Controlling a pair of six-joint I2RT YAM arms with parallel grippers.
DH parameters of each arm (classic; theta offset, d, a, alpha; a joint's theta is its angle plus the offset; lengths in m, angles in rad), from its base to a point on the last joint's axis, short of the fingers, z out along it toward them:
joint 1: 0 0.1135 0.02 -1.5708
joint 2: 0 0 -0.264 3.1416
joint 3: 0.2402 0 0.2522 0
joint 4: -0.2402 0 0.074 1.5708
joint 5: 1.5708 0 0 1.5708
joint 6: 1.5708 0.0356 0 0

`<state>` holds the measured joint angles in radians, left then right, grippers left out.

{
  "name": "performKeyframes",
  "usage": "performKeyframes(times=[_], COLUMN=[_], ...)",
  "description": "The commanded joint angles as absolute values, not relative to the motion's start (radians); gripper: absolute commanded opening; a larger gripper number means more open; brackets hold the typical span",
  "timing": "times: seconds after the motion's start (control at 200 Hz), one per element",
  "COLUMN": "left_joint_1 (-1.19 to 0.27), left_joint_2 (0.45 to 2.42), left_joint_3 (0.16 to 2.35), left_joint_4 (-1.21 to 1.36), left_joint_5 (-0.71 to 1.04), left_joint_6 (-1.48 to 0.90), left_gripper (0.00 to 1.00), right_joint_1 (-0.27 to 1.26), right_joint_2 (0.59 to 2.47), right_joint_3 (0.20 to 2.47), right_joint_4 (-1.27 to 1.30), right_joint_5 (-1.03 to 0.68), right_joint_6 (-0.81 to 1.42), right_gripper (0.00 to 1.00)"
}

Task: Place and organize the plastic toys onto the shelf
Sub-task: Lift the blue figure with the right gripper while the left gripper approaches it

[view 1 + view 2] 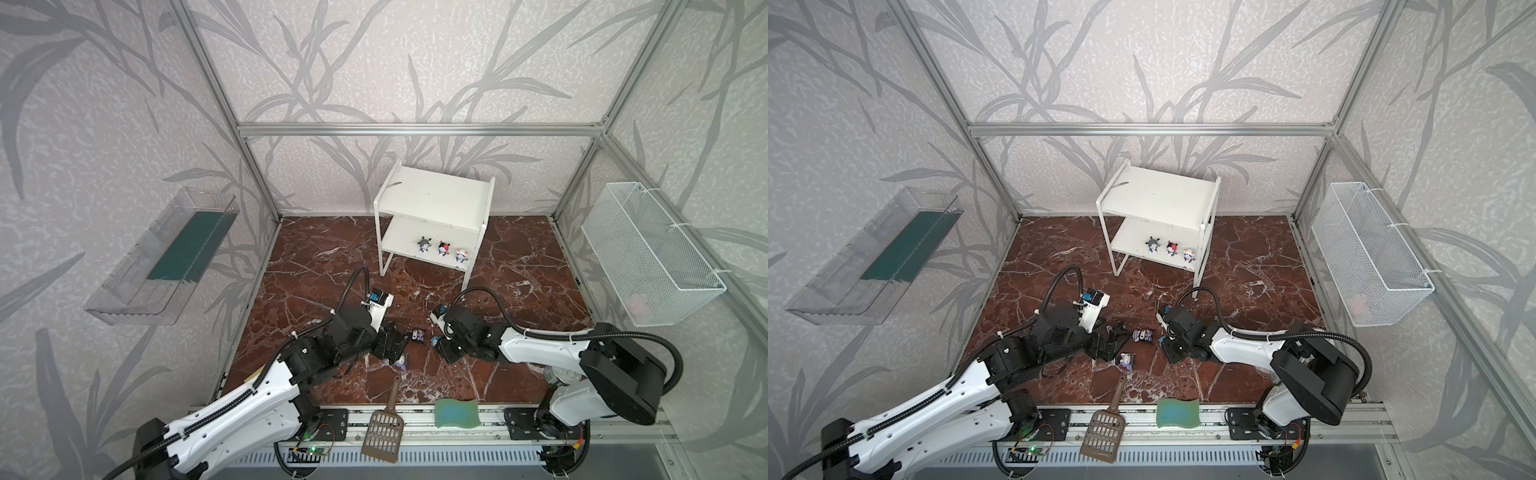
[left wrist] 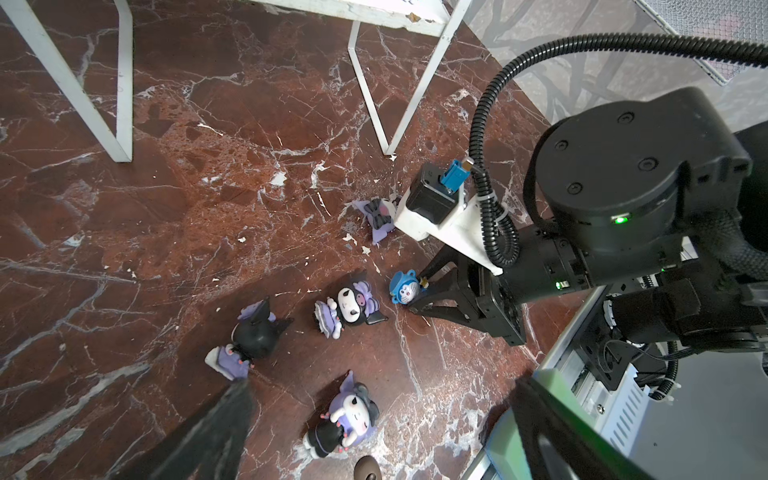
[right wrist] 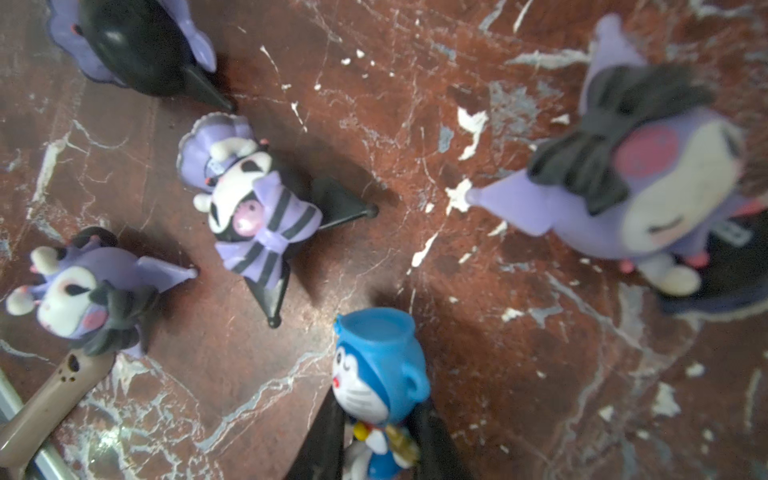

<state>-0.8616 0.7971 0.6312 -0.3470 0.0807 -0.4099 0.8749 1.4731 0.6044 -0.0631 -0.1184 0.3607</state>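
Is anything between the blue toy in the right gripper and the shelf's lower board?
Only a purple bow toy, lying on the floor between the blue toy and the shelf; a lift should carry over it. Nothing else visible.

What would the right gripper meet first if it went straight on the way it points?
Likely the purple toy with the striped bow, lying just beyond the blue toy in its jaws.

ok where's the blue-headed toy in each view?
Top view: blue-headed toy near centre, in the right gripper.
Top view: blue-headed toy, same spot.
Left wrist: blue-headed toy in the right gripper.
Right wrist: blue-headed toy close up, gripped at its body.
Shared landmark: striped-bow purple toy lying beside it.
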Motion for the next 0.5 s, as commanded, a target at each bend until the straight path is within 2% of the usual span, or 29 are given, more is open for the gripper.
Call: performKeyframes(times=[0.0,0.27,0.495], left_joint_1=[-0.864,-0.881,-0.949], left_joint_2=[0.802,0.87,0.941], left_joint_3=[0.639,0.621,0.639], left_joint_4=[-0.342,-0.278,-0.219], left_joint_5=[0.098,0.181,0.276], left_joint_6=[-0.401,-0.407,-0.378], left_gripper=[0.99,0.99,0.98], right_joint_1=[0.888,0.888,0.89], right_joint_2=[1.426,1.186,0.864], right_joint_3=[0.559,0.453,0.343], right_joint_4=[-0.07,0.039,0.144], right_joint_5=[-0.164,-0.224,-0.28], right_joint_6=[0.323,0.27,0.278], right_gripper=[0.18,0.15,0.15])
